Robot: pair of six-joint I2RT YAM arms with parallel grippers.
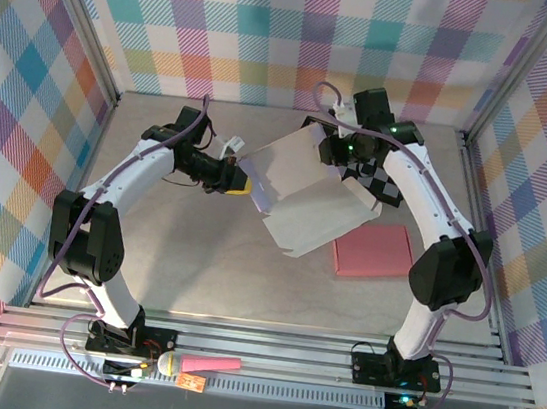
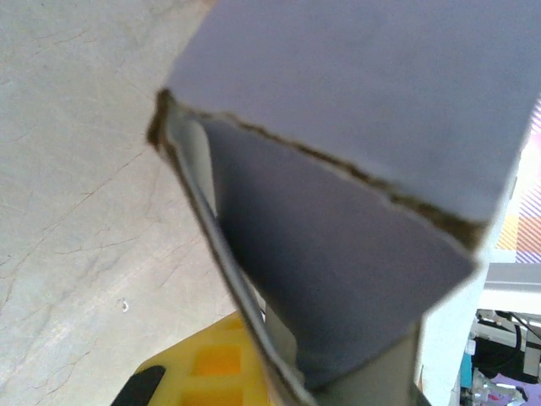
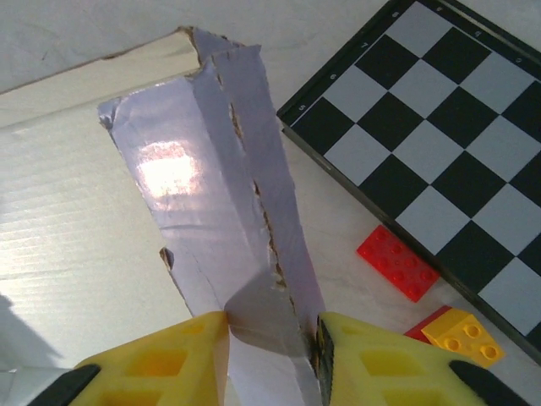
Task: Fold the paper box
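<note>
The paper box [image 1: 310, 194] is a flattened white cardboard blank with lavender flaps, held tilted above the table's middle between both arms. My left gripper [image 1: 237, 177] grips its left edge. In the left wrist view the box's lavender flap [image 2: 355, 110] fills the upper right, and one yellow finger [image 2: 199, 364] presses against the cardboard edge. My right gripper [image 1: 338, 153] is at the box's far right corner. In the right wrist view the right gripper [image 3: 270, 338] is part open around a torn lavender flap [image 3: 220, 194] of the white panel [image 3: 76, 228].
A checkerboard [image 1: 383, 179] [image 3: 423, 127] lies under the right arm, with a red brick [image 3: 397, 262] and a yellow brick [image 3: 456, 334] beside it. A pink flat pad [image 1: 373, 250] rests right of centre. A pink and yellow toy [image 1: 197, 364] sits on the front rail.
</note>
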